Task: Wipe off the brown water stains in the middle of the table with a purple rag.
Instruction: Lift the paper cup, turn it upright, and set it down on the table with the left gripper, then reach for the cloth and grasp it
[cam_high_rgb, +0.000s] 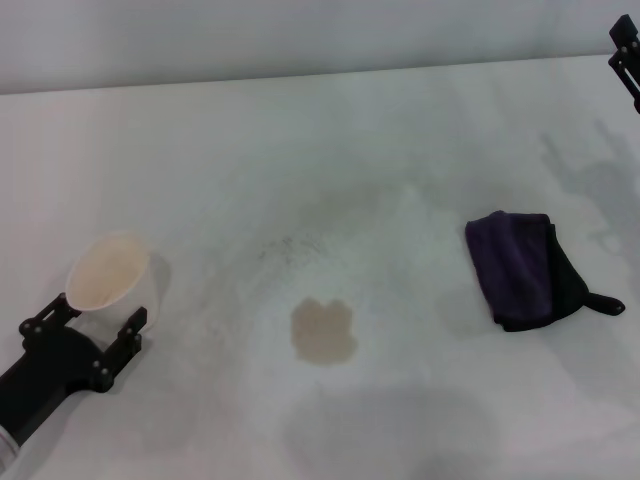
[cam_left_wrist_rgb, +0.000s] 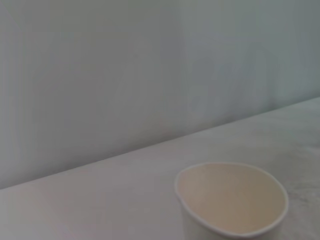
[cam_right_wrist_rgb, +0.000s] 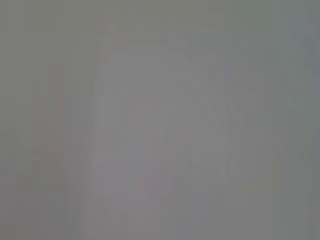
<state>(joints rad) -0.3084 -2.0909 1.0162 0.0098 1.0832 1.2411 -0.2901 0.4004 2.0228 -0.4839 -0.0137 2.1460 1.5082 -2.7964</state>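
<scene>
The right wrist view shows a uniform grey field with no distinct object. A slightly lighter, faintly pinkish-grey zone occupies the central area, with soft and indistinct borders; a vague curved edge separates it from the darker grey on one side. One corner shows a slightly cooler, bluish-grey tone. No edge, surface texture or item can be identified. The arm's own gripper does not appear in this view

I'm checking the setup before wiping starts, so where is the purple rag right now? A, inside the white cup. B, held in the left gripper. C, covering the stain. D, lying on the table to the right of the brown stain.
D: the purple rag lies flat on the table, apart from the brown water stains, in no gripper.
</scene>
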